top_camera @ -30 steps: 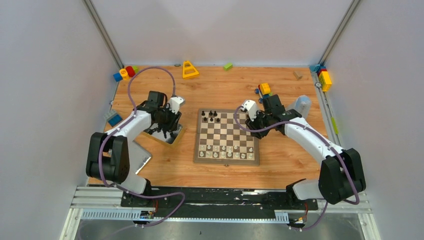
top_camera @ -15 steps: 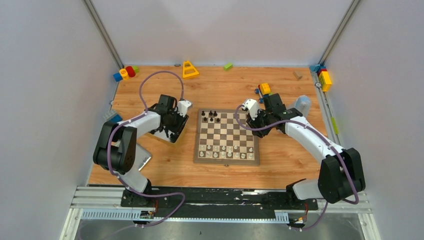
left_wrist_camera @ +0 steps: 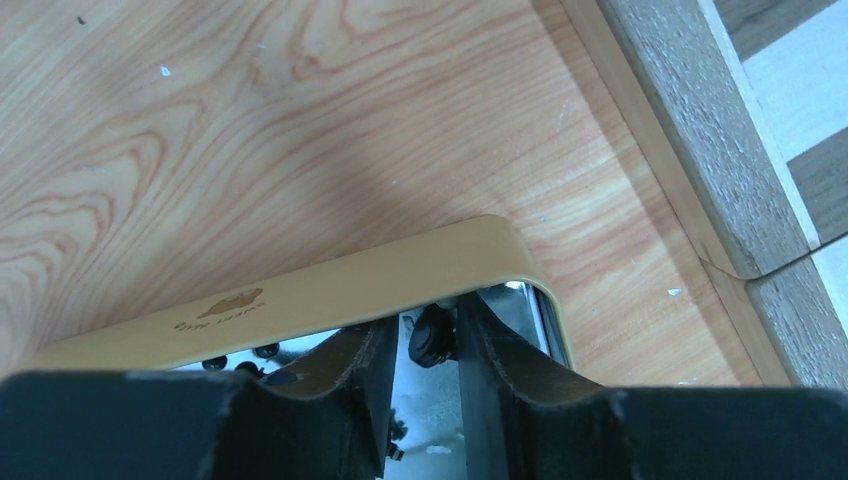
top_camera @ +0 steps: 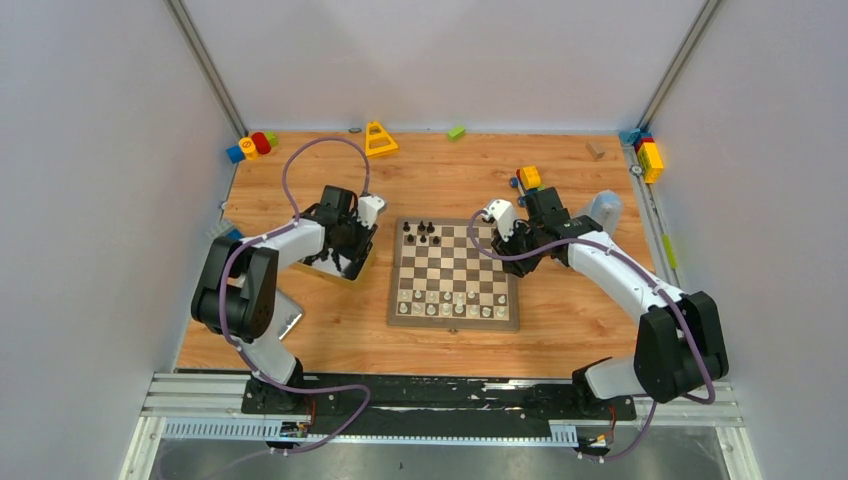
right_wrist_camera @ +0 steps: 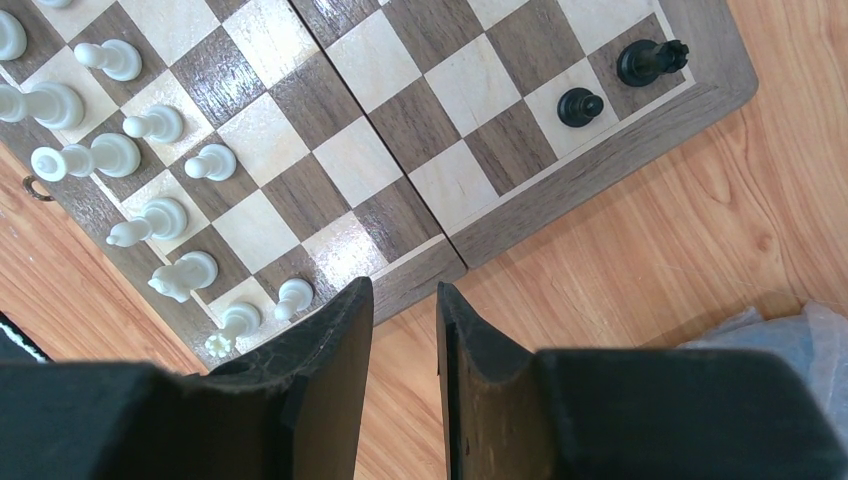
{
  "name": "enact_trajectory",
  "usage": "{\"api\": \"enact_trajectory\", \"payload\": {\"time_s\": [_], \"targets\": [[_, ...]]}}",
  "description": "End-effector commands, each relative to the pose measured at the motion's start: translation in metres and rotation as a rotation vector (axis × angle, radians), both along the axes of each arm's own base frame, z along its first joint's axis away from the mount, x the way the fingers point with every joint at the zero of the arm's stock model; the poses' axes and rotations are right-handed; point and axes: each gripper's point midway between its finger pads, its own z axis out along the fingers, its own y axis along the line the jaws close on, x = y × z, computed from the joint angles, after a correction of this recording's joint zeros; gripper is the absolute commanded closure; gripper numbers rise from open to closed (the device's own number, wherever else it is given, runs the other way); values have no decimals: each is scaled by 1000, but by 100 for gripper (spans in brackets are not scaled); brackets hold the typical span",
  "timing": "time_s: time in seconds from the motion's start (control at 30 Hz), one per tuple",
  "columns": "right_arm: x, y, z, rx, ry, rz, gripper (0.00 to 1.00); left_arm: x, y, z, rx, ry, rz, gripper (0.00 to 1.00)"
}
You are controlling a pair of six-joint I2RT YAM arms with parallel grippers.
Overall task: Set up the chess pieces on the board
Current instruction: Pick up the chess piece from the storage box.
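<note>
The board [top_camera: 452,318] lies mid-table, with a few black chess pieces [top_camera: 421,232] at its far left corner and pale pieces [top_camera: 450,300] along the two near rows. My left gripper [top_camera: 350,248] reaches into the right corner of the silver tin [top_camera: 330,268]. In the left wrist view the gripper [left_wrist_camera: 428,318] is closing on a black piece [left_wrist_camera: 432,342] just inside the tin's rim [left_wrist_camera: 300,290]. My right gripper [top_camera: 505,240] hangs at the board's right edge. In the right wrist view it [right_wrist_camera: 404,300] is slightly open and empty.
More loose black pieces [left_wrist_camera: 240,358] lie in the tin. The tin's lid [top_camera: 283,318] lies near the left arm's base. A clear plastic bag [top_camera: 603,210] and a yellow block [top_camera: 529,177] sit beyond the right arm. Toy blocks [top_camera: 250,145] line the far edge.
My left gripper has moved right, from the middle of the tin to its corner nearest the board. The right arm has barely moved.
</note>
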Motion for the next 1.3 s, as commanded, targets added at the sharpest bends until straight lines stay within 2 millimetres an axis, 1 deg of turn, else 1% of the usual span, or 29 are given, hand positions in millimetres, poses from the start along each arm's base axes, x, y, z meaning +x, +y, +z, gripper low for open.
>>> {"api": "enact_trajectory", "payload": {"time_s": [0.0, 0.1, 0.23, 0.37, 0.43, 0.5, 0.63, 0.77, 0.9, 0.97, 1.03, 1.17, 1.27], "targets": [[5, 5, 5, 27, -5, 2, 69, 9, 0, -5, 15, -9, 14, 67], [5, 6, 4, 30, 0, 3, 69, 10, 1, -5, 24, -13, 23, 75], [4, 5, 3, 27, 2, 1, 69, 12, 4, 0, 26, -45, 42, 81], [3, 4, 1, 21, 5, -1, 69, 12, 8, 5, 28, -88, 51, 84], [3, 4, 1, 20, 4, -2, 69, 8, 9, 5, 27, -98, 44, 85], [3, 3, 1, 18, 7, -4, 69, 5, 10, 9, 24, -122, 28, 88], [3, 3, 0, 18, 11, -3, 69, 3, 12, 13, 29, -140, 17, 90], [5, 7, 9, 36, -2, 4, 69, 2, 17, 22, 32, -157, 7, 90], [11, 14, 26, 67, -29, 25, 69, -1, 17, 40, 6, -172, -38, 90], [14, 20, 37, 95, -41, 41, 69, -3, 11, 54, -19, -181, -83, 89], [18, 29, 47, 138, -45, 58, 69, -13, 5, 63, -42, -155, -130, 89], [19, 51, 67, 248, -19, 96, 69, -22, -9, 94, -99, -175, -225, 89], [19, 68, 84, 343, 11, 129, 69, -30, -24, 121, -137, -209, -316, 88]]}}
